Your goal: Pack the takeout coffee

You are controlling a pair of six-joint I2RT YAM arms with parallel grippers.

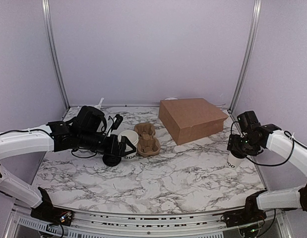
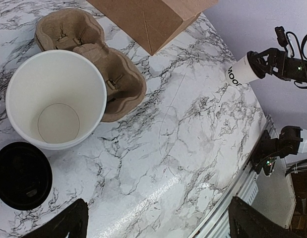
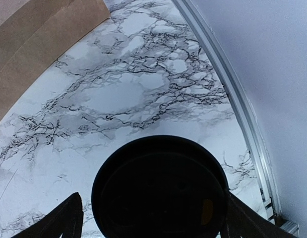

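The takeout coffee point(image 1: 236, 159), a small white paper cup with dark lettering, is at the table's right edge under my right gripper point(image 1: 239, 148). In the right wrist view its black lid point(image 3: 160, 191) fills the space between my fingers point(image 3: 59, 220), and the right gripper point(image 3: 151, 220) is opening over it. The left wrist view shows the right gripper at its top point(image 2: 238, 73). My left gripper point(image 1: 118, 148) is open and empty point(image 2: 160, 223), next to an open, empty white paper cup point(image 1: 128, 143) point(image 2: 56, 99). A loose black lid point(image 1: 112, 159) point(image 2: 22, 174) lies beside that cup.
A brown moulded-pulp cup carrier point(image 1: 147, 139) point(image 2: 93, 54) lies right of the open cup. A brown paper bag point(image 1: 192, 119) point(image 2: 153, 15) lies on its side at the back centre-right. Something white point(image 1: 98, 104) stands behind the left arm. The enclosure walls are close on both sides.
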